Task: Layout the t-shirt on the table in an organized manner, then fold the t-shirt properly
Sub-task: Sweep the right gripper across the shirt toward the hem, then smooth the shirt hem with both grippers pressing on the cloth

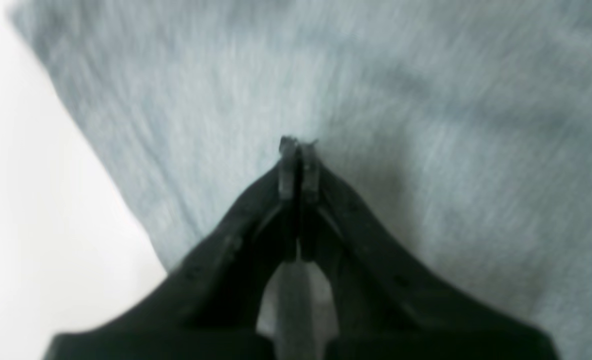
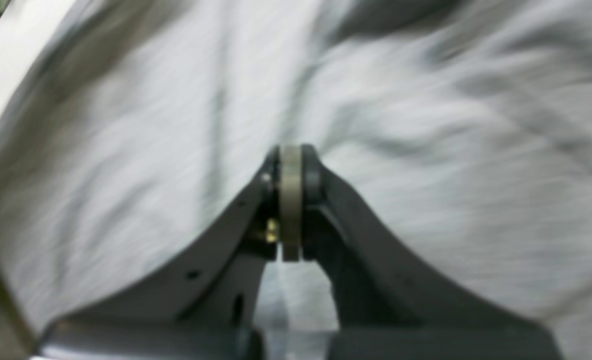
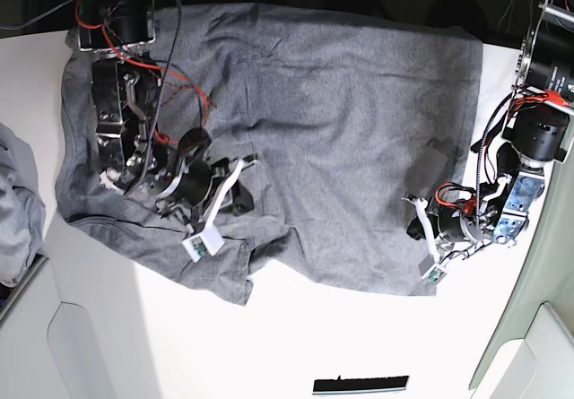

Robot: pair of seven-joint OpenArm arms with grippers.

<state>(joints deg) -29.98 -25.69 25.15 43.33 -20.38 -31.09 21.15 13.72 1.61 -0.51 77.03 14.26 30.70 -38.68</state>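
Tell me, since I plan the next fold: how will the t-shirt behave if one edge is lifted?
The t-shirt will probably sag and drape limply: it lies wrinkled on the table. It likely drags rather than slides, since its folds bunch near the right hand.

Both wrist views were motion-blurred. The heather-grey cotton t-shirt (image 3: pixel 341 139) ended short of the base view's top edge, partly hidden under the right arm.

The table (image 3: pixel 296 336) (white) bears the spread t-shirt (image 3: pixel 341 121).
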